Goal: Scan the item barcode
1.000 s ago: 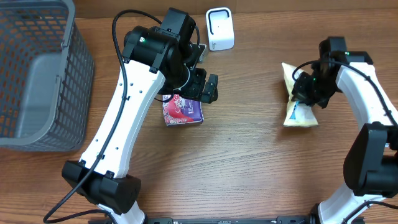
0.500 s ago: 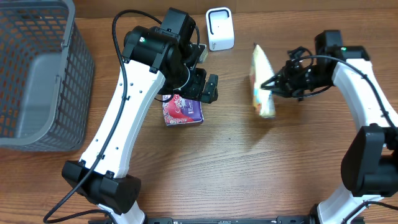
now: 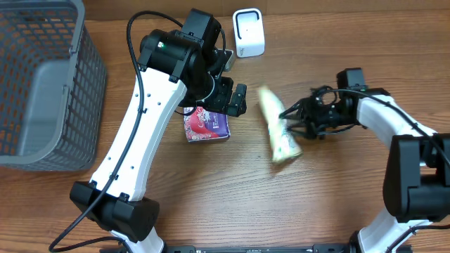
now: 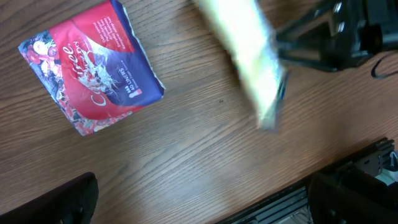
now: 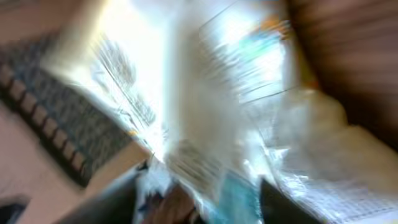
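Seen from overhead, the pale yellow-green plastic packet [image 3: 278, 130] lies slantwise near the middle of the brown wooden table [image 3: 232, 204] and is smeared by blur. The right gripper [image 3: 292, 119] is right at its right edge. Its black fingers reach in from the right and seem to meet the packet, but this view does not settle whether they pinch it or stand apart from it. The white box-shaped scanner [image 3: 249, 31] stands at the far edge, well apart from the packet and slightly to its left. The left gripper [image 3: 230, 100] hangs over the far right corner of a red and blue printed foil sachet [image 3: 206, 125], which lies flat left of centre. A grey wire-mesh basket [image 3: 88, 70] fills the far left corner.

The left wrist view adds what the overhead arm hides. The left gripper's two dark fingertips sit in the picture's bottom corners, spread wide, with only bare wood between them and nothing gripped. This view shows the sachet's whole printed face. The packet appears as a pale streak, with the right gripper's two black fingers converging on its side, though contact is unclear here too.

The right wrist view is filled by the packet, very close, bright and blurred. It shows white and pale yellow film with blue-green marks and lines of fine print. No barcode can be made out, and the fingers cannot be picked out, so I cannot tell whether the right gripper has hold of the packet.
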Action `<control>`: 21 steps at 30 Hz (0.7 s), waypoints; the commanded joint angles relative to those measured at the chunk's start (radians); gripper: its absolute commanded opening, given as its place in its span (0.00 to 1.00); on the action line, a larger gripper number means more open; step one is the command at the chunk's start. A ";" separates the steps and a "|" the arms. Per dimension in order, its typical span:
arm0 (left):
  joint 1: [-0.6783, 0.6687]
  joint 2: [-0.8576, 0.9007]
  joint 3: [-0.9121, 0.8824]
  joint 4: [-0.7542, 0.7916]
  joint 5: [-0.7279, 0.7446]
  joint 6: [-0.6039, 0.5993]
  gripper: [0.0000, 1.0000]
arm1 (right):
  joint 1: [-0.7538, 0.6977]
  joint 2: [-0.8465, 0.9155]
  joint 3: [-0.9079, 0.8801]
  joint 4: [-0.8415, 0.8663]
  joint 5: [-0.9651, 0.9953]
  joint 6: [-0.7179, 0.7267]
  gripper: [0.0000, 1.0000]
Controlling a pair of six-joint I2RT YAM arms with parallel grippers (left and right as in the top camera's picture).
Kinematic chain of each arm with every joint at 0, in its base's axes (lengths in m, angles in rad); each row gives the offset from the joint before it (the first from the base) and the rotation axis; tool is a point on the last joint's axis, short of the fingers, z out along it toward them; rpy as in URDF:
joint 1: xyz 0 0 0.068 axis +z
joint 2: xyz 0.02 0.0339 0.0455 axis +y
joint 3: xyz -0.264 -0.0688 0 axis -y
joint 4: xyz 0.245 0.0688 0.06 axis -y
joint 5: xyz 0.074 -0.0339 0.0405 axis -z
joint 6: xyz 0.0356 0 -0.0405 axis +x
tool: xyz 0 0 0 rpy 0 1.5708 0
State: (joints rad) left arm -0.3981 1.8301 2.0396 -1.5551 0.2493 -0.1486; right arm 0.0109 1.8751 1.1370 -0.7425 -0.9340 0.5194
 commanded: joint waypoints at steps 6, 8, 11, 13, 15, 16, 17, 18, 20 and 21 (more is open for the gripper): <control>-0.001 0.002 -0.001 0.000 -0.006 0.022 1.00 | -0.162 -0.012 0.081 -0.159 0.459 -0.056 0.76; -0.001 0.002 -0.001 0.000 -0.006 0.022 1.00 | -0.181 -0.012 0.136 -0.241 0.480 -0.119 0.76; -0.001 0.002 -0.001 0.000 -0.006 0.022 1.00 | -0.180 -0.012 0.238 -0.358 0.508 -0.213 0.77; -0.001 0.002 -0.001 0.000 -0.006 0.022 1.00 | -0.167 -0.012 0.275 -0.389 0.507 -0.241 0.81; -0.001 0.002 -0.001 0.000 -0.006 0.022 1.00 | -0.153 -0.012 0.282 -0.394 0.507 -0.244 0.89; -0.001 0.002 -0.001 0.000 -0.006 0.022 1.00 | -0.144 -0.012 0.277 -0.396 0.507 -0.244 0.93; -0.001 0.002 -0.001 0.000 -0.006 0.022 1.00 | -0.132 -0.012 0.267 -0.396 0.504 -0.244 0.97; -0.001 0.002 -0.001 0.000 -0.006 0.022 1.00 | -0.122 -0.012 0.256 -0.396 0.496 -0.244 1.00; -0.001 0.002 -0.001 0.001 -0.006 0.022 1.00 | -0.099 -0.012 0.226 -0.389 0.463 -0.248 1.00; -0.001 0.002 -0.001 0.000 -0.006 0.022 1.00 | -0.085 -0.012 0.202 -0.375 0.438 -0.248 1.00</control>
State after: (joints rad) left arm -0.3981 1.8301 2.0396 -1.5555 0.2493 -0.1486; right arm -0.1120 1.8748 1.3865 -1.1351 -0.4507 0.2977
